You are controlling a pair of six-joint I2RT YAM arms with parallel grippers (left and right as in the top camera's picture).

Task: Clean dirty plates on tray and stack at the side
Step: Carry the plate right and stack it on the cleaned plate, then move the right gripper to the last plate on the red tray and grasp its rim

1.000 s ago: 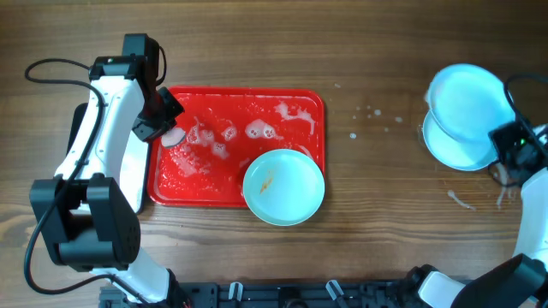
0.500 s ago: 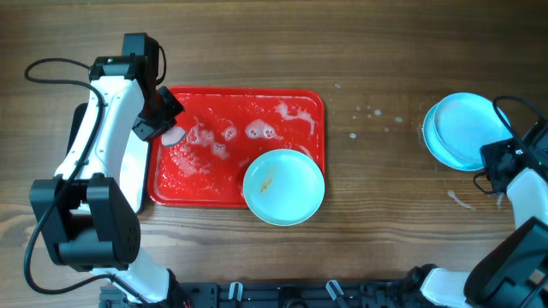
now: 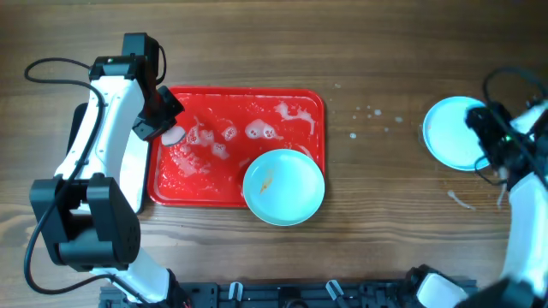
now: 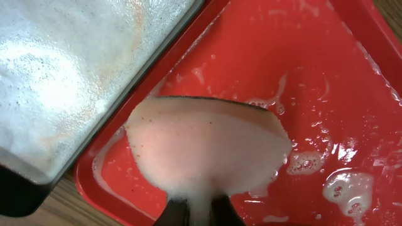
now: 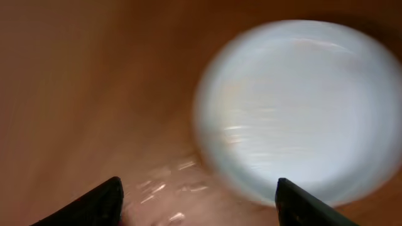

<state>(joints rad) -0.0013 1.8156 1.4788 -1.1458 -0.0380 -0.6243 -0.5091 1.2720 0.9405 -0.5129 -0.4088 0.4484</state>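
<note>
The red tray (image 3: 193, 184) lies wet and foamy at the left of the table. One pale blue plate (image 3: 283, 186) with a small orange smear rests on its front right corner, overhanging the rim. My left gripper (image 3: 163, 127) is shut on a soapy pale sponge (image 4: 207, 147) held over the tray's (image 4: 301, 88) back left corner. At the far right, pale blue plates (image 3: 452, 133) lie stacked flat on the wood. My right gripper (image 3: 490, 137) hovers at their right edge, open and empty (image 5: 198, 183), with the top plate (image 5: 301, 107) blurred ahead of it.
A silvery metal tray (image 4: 63, 69) with a dark rim sits just left of the red tray. Foam blobs (image 3: 257, 130) dot the red tray. Water drops (image 3: 368, 113) and a streak (image 3: 462, 202) mark the bare wood between tray and stack.
My right gripper has lowered the tilted plate flat onto the one at the right, opened and let it go. The left arm and sponge have not moved.
</note>
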